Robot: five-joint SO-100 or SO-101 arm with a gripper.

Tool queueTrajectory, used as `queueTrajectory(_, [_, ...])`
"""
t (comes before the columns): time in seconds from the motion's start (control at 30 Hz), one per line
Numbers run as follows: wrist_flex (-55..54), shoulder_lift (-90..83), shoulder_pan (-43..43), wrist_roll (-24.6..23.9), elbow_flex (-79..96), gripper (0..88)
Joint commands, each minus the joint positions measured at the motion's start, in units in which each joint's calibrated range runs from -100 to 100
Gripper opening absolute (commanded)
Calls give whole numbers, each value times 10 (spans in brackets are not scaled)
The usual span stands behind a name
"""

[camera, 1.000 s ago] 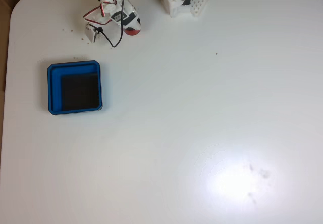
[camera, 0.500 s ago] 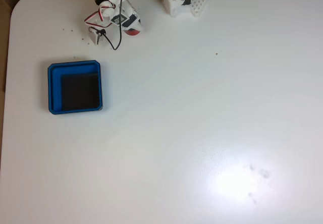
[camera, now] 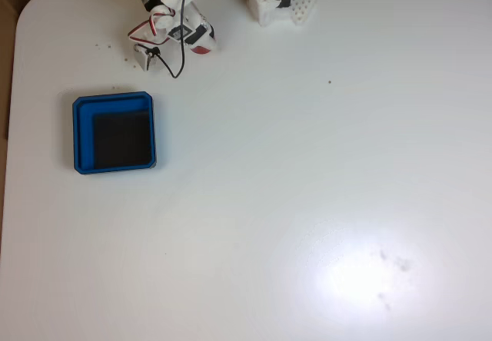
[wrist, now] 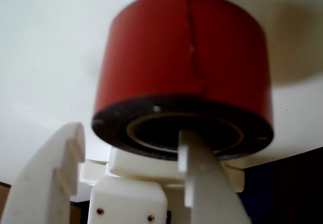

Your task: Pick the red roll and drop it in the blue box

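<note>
The blue box (camera: 114,132) (black floor) lies empty; the hand (wrist: 132,148) grips the red roll (wrist: 184,72).

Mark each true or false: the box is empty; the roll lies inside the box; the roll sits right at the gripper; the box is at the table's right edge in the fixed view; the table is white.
1. The box is empty: true.
2. The roll lies inside the box: false; it is up by the gripper, apart from the box.
3. The roll sits right at the gripper: true; one finger reaches across its ring face.
4. The box is at the right edge: false; it is on the left.
5. The table is white: true.
</note>
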Motion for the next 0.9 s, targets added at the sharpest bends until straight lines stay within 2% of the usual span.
queueTrajectory(0.0, [-7, 15, 0, 4, -17, 172])
queueTrajectory(0.5, [-7, 23, 1, 4, -16, 166])
queueTrajectory(0.73, [-7, 22, 1, 4, -16, 34])
queueTrajectory(0.87, [-6, 18, 2, 4, -16, 5])
